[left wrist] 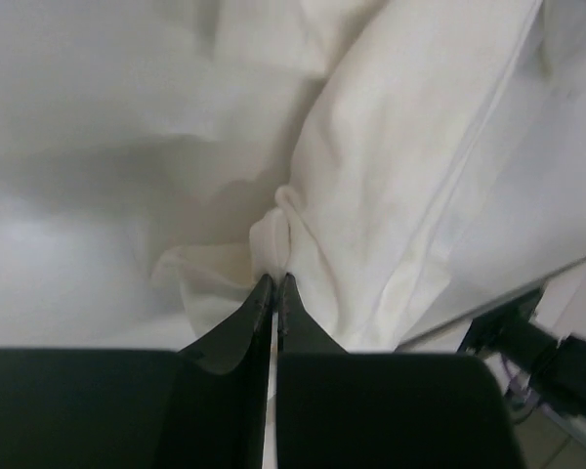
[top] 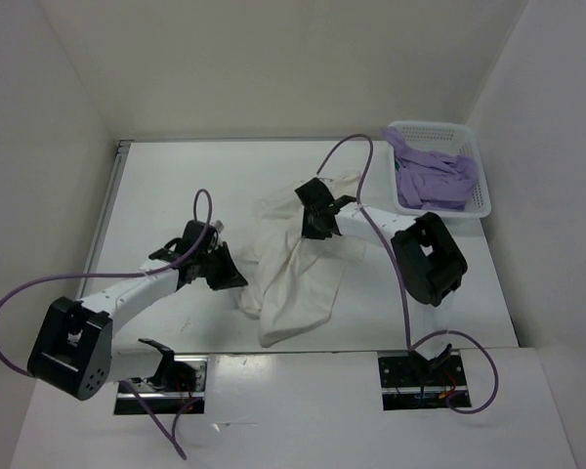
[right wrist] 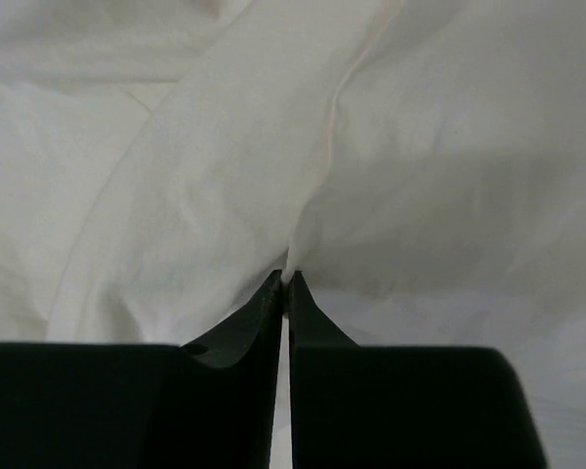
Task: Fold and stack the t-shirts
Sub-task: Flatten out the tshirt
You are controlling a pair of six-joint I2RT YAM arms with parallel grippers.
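Centrally on the white table (top: 176,186) lies a crumpled white t-shirt (top: 298,269), bunched and unfolded, stretching from mid-table toward the near edge. At the far right corner stands a white basket (top: 481,176) holding purple t-shirts (top: 430,176) in a heap. The left gripper (left wrist: 275,285) is pressed together on a fold at the white shirt's left edge. The right gripper (right wrist: 285,280) likewise pinches a ridge of the same cloth at its far part.
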